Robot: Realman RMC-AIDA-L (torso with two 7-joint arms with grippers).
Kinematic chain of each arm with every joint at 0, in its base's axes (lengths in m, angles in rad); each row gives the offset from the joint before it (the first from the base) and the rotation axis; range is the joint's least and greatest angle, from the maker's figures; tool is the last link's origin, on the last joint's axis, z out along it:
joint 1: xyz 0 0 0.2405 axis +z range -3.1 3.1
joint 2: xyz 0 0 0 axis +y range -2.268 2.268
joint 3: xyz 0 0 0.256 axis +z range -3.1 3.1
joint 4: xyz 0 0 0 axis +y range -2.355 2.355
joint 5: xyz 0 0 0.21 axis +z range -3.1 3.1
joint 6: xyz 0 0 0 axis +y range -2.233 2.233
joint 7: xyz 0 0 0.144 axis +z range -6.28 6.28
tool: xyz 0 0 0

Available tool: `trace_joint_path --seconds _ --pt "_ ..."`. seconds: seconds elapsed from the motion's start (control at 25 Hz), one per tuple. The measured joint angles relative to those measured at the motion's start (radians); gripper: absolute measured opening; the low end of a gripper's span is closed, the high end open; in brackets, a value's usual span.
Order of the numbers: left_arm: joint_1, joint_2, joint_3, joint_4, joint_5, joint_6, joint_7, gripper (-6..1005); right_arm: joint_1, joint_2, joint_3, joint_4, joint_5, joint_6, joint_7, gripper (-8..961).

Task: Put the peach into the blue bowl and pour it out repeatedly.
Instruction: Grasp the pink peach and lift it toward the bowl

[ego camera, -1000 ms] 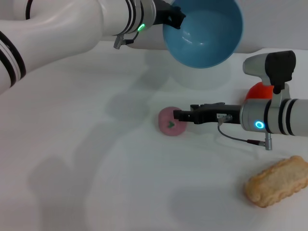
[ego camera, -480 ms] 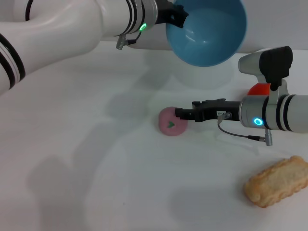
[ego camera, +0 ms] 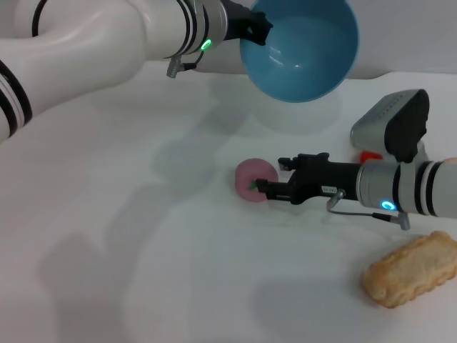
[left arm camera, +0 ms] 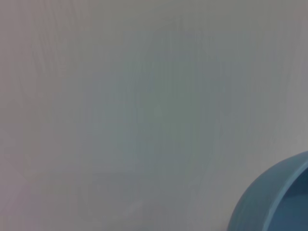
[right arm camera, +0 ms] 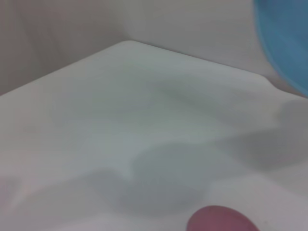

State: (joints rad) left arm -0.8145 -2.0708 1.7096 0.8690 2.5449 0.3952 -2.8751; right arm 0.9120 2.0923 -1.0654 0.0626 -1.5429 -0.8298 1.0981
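White tabletop (ego camera: 143, 250), plain pale wall behind. The peach (ego camera: 251, 179) sits on the table near the middle, not in the bowl, so I'm on the pick-up step. My right gripper (ego camera: 258, 186) comes in low from the right, its tips right at the peach's right side; they are wide open, not clamped on it. My left gripper (ego camera: 253, 25) is up at the far side, closed on the rim of the blue bowl (ego camera: 300, 46), which is held in the air, tilted with its mouth facing me, and looks empty. My guess for next: get a firm hold across the peach, lift it, carry it far and up to the bowl, and the bowl likely needs levelling first or the peach rolls straight out. Count: one peach, one blue bowl, one red-orange fruit (ego camera: 370, 155) mostly hidden behind my right wrist, one beige bread-like lump (ego camera: 410, 269) near right, two arms.
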Motion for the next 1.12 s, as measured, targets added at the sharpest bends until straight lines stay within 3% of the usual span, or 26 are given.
trace_joint_path --seconds 0.28,0.84,1.12 --pt "0.007 0.0 0.011 0.001 0.0 -0.011 0.0 -2 0.012 0.0 0.109 0.058 -0.006 0.0 -0.092 699" --pt "0.012 0.0 0.012 0.001 0.0 -0.021 -0.001 -1 0.036 0.0 0.161 0.117 -0.009 0.034 -0.09 698" --pt "0.012 0.001 0.01 -0.001 0.0 -0.026 -0.001 -2 0.033 0.0 0.234 0.122 -0.08 0.059 -0.089 528"
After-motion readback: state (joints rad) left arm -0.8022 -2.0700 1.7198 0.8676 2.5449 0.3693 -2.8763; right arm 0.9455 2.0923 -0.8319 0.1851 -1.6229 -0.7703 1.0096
